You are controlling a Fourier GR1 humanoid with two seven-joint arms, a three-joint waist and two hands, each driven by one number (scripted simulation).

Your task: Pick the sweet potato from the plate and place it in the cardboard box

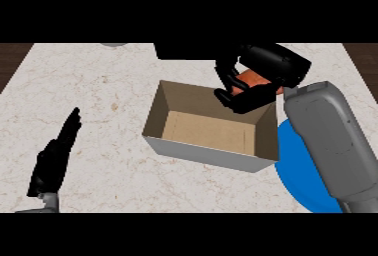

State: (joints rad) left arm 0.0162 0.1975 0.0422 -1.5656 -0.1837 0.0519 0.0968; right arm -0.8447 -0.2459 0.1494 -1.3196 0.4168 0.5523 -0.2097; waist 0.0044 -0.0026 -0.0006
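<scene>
At the view's lower left, the left hand (53, 160) is being rested over the near part of the bench (103, 90). It is being seen edge-on, its fingers straight and pressed together, pointing away from the robot, and nothing is being held in it. At the bench's far edge, a small grey object (112, 44) is being cut off by the view's top, and what it is cannot be told.

In the middle, the cardboard box (203, 150) is being shown standing on the bench, open at the top and turned slightly askew, its brown floor bare.

Over the box's far right corner, the right hand (277, 62) is being held with its fingers (235, 100) curled downward. The sweet potato (252, 79) is being clasped inside that curl, and only an orange patch of it is being seen between the black fingers and the palm. It is being carried off the plate, above the box's far right rim.

The grey right forearm (328, 140) is being stretched in from the lower right edge toward the box. The blue plate (295, 172), lying just beside the box's right wall, is being partly hidden by it.
</scene>
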